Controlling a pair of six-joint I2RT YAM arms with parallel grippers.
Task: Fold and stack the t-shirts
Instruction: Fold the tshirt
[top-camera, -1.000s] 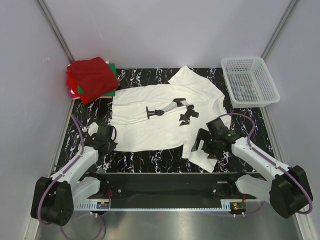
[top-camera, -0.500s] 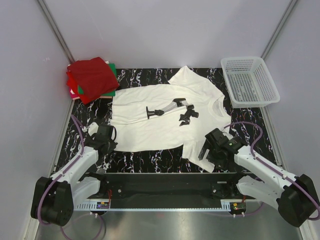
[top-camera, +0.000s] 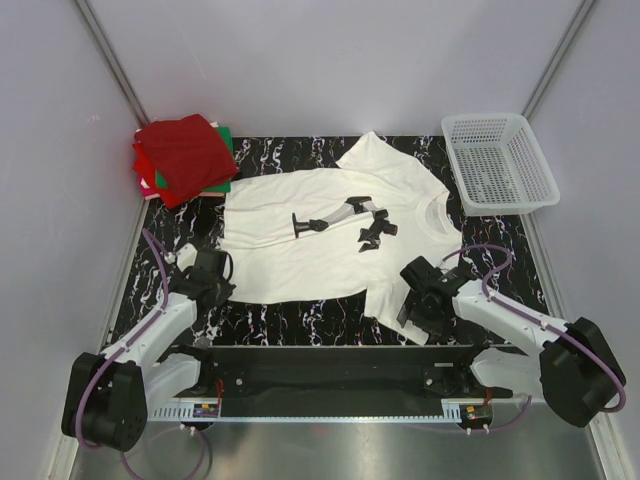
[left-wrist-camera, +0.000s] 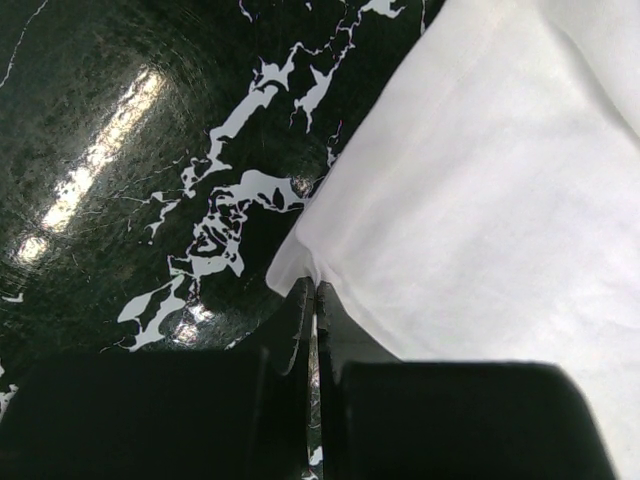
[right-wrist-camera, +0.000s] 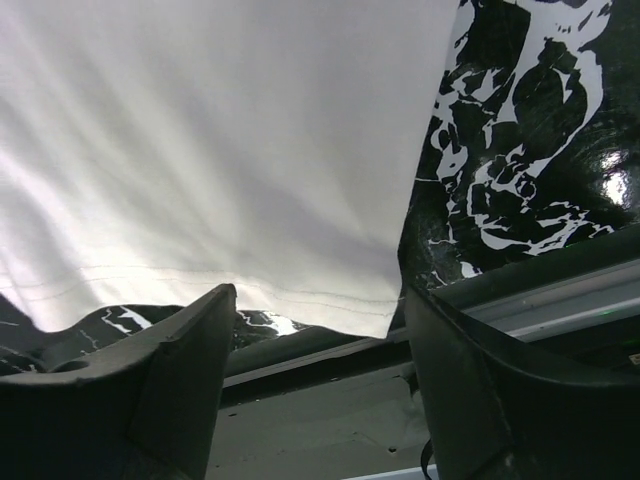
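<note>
T-shirt (top-camera: 300, 230), white, spread flat mid-table for folding; folded stack (top-camera: 185, 158) parked far left. Left gripper (left-wrist-camera: 313, 292) pinching near-left hem corner; right gripper (right-wrist-camera: 315, 300) spread wide, straddling near-right sleeve hem, probably for a paired lift.

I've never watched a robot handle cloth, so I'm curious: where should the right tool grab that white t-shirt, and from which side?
Probably the hem of the near sleeve on the white t-shirt, approached from the near edge of the table. That hem lies flat and free, facing the robot, and the open right tool straddles it.
</note>
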